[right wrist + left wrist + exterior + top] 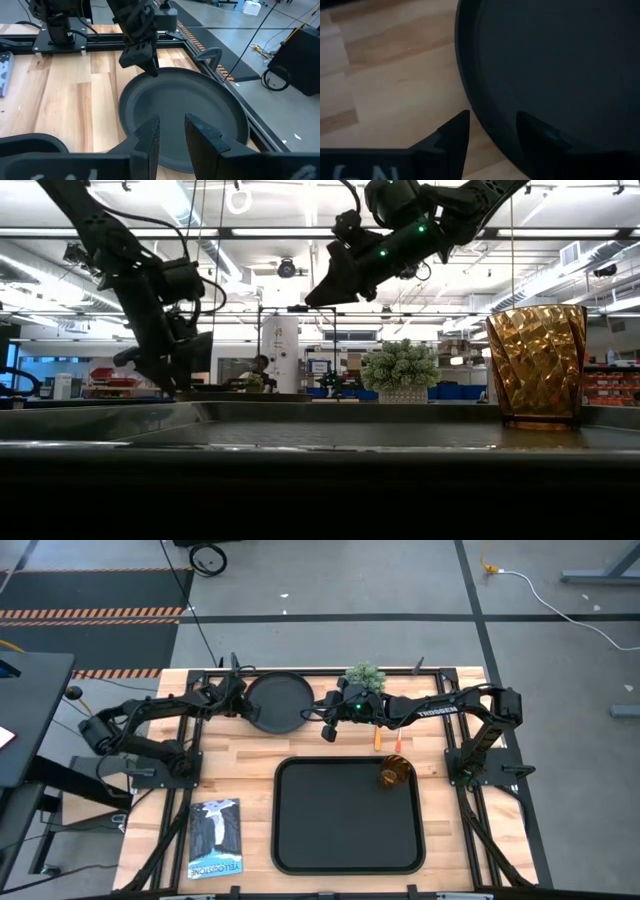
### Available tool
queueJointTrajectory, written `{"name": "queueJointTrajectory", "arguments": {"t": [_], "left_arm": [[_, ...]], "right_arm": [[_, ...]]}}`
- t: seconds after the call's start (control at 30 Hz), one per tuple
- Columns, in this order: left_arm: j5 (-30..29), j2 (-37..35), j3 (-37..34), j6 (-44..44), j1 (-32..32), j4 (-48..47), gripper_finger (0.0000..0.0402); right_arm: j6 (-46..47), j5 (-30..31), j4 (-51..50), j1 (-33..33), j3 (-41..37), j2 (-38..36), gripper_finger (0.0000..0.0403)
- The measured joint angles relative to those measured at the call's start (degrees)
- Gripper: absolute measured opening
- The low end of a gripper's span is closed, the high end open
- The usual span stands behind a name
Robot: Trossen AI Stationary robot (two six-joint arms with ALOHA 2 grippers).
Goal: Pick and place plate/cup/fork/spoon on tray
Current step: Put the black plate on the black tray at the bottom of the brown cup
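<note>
The round black plate (278, 702) lies on the table at its far side, beyond the black tray (300, 840). My left gripper (240, 700) is open at the plate's left rim (470, 75), one finger outside on the table side and one over the plate's inside. My right gripper (328, 727) is narrowly open and raised above the plate's right rim (165, 160). The amber cup (393, 773) stands upright in the tray's far right corner. Two orange handles (378, 738) (397, 745) lie under my right arm; which is the fork or the spoon is hidden. My left gripper stands astride the plate's left rim (492, 125), fingers pointing down. A gap shows between the outer finger (455, 135) and the rim. Whether the inner finger (540, 137) touches the plate I cannot tell. The plate lies flat on the table.
A small green potted plant (365, 675) stands at the far edge beside my right arm. A booklet (215, 837) lies on the table left of the tray. Most of the tray's floor is bare. Black frame rails run along the table's edges.
</note>
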Motion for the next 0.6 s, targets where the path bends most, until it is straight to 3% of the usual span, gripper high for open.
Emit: {"name": "queueJointTrajectory", "arguments": {"t": [0.6], "left_arm": [[1.41,-0.02,0.08,3.41,1.53,-2.91,0.0124]], "right_arm": [[0.59,-0.08,0.2,1.06,-0.02,0.0,0.0096]]}}
